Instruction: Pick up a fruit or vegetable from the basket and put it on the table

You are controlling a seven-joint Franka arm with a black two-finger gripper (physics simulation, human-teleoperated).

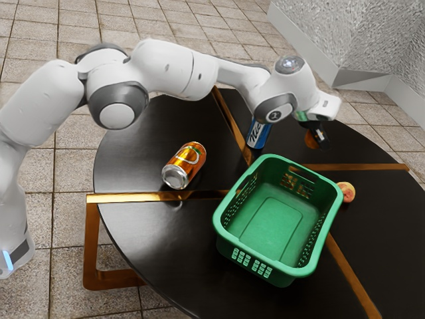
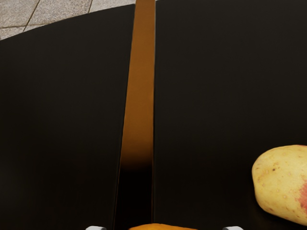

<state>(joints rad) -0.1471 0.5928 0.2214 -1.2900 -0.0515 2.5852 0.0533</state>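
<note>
Orange and probably firm, the fruit (image 1: 310, 141) wants a snug hold at its middle, where our fingers (image 1: 321, 136) clamp it.

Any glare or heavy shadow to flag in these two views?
Exterior view: bright glare on the gold strip beside the orange can, highlights on the can, faint sheen on the tabletop. Wrist view: the brown strip darkens to black lower down; shadow or reflection, I can't tell.
</note>
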